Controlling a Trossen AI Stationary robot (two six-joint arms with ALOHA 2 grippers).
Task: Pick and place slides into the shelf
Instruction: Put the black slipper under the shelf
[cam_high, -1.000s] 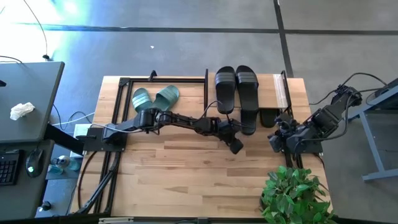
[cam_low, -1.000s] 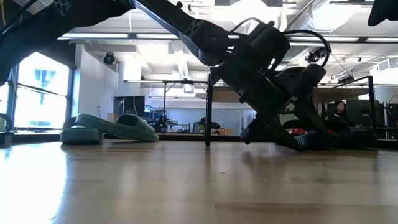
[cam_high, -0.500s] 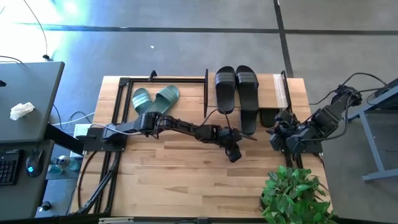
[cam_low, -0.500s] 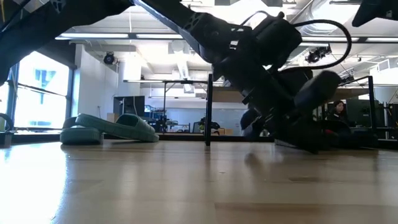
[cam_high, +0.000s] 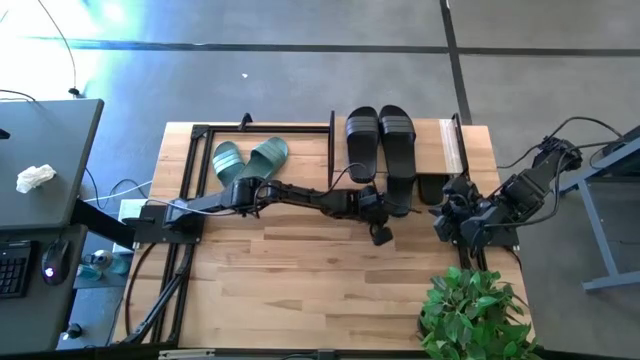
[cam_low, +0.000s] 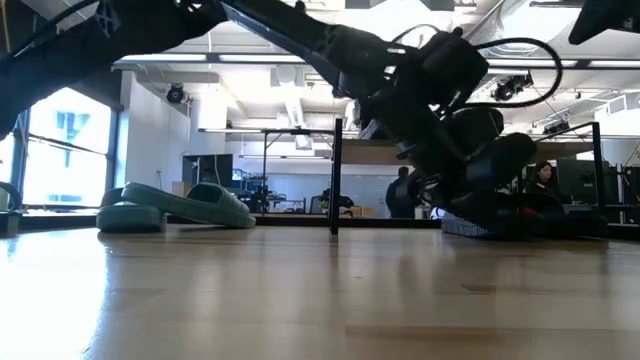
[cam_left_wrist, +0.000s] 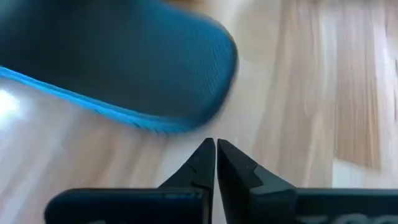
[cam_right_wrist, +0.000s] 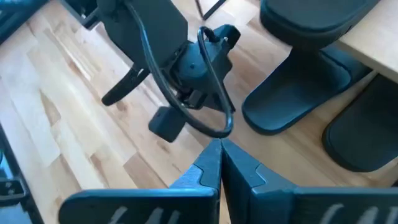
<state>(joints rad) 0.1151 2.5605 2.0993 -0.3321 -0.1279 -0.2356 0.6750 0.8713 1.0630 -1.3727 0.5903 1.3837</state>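
Two black slides (cam_high: 362, 145) (cam_high: 398, 155) lie side by side on the shelf's (cam_high: 452, 148) light wooden board. Further black slides (cam_right_wrist: 298, 93) (cam_right_wrist: 354, 137) rest on the table beneath it, their ends sticking out. A sage-green pair (cam_high: 250, 158) lies at the far left. My left gripper (cam_left_wrist: 216, 144) is shut with nothing between its fingers, slanting down just short of a black slide's rounded end (cam_left_wrist: 137, 68). My right gripper (cam_right_wrist: 219, 146) hangs shut above the table's right side, near the shelf's right end.
The green pair sits inside an open black metal frame (cam_high: 200, 135) at the far left. A potted plant (cam_high: 475, 310) stands at the near right corner. Bare wooden tabletop (cam_high: 300, 280) stretches along the near side.
My left gripper has swung a little toward the table's near edge and come back toward the black slides' ends, rising slightly and rolling about its wrist. The slides lie where they were.
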